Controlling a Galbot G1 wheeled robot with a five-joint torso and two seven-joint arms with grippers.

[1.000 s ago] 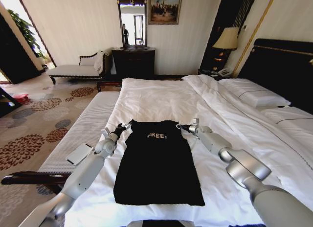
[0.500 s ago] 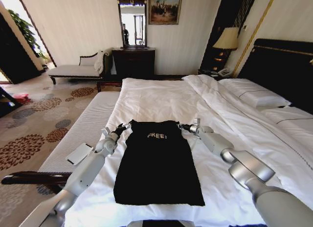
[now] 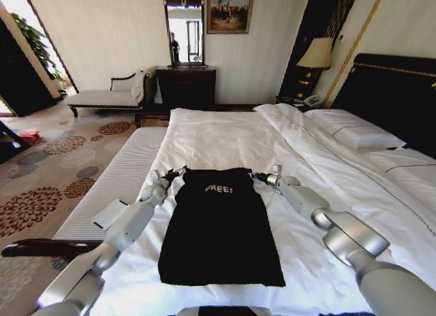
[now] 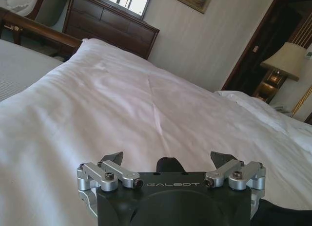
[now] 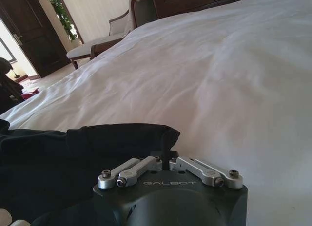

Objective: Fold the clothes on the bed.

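Note:
The clothes, a black sleeveless top with white "FREE!" lettering, lie flat on the white bed, neck end away from me. My left gripper is at the top's far left shoulder corner. In the left wrist view the left gripper is open, with a small bump of black fabric between its spread fingers. My right gripper is at the far right shoulder corner. In the right wrist view the right gripper is shut on the edge of the black top.
A grey upholstered bench runs along the bed's left side with a white card on it. Pillows and the dark headboard are at the right. A dresser and a chaise stand by the far wall.
My left arm has reached slightly further forward, bringing its gripper up to the top's left shoulder corner. The right arm has barely shifted. The top lies as before.

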